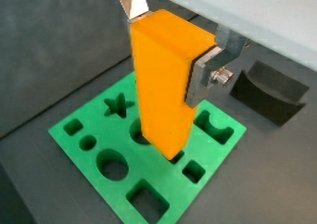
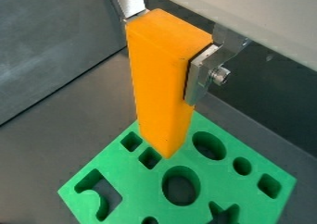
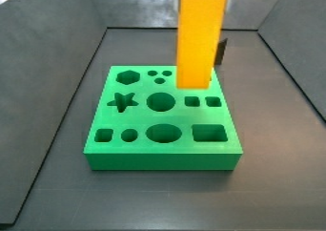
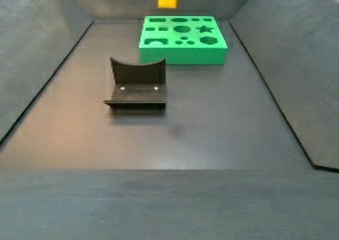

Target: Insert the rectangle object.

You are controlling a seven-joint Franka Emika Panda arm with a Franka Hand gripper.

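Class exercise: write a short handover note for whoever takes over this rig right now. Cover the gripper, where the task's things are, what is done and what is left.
Gripper: shut on the rectangle object, holding it upright above the green board.
Rectangle object: lower end hangs over the board's cut-outs in both wrist views; it has not entered a slot.
Dark holder: empty, on the floor apart from the board.
Done: block picked up and carried over the board.
Left: line it up with the rectangular slot, lower it in, release.

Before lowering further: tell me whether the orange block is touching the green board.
No. In a side view the rectangle object, held by the gripper, overlaps the green board; the other side view shows a gap plainly.
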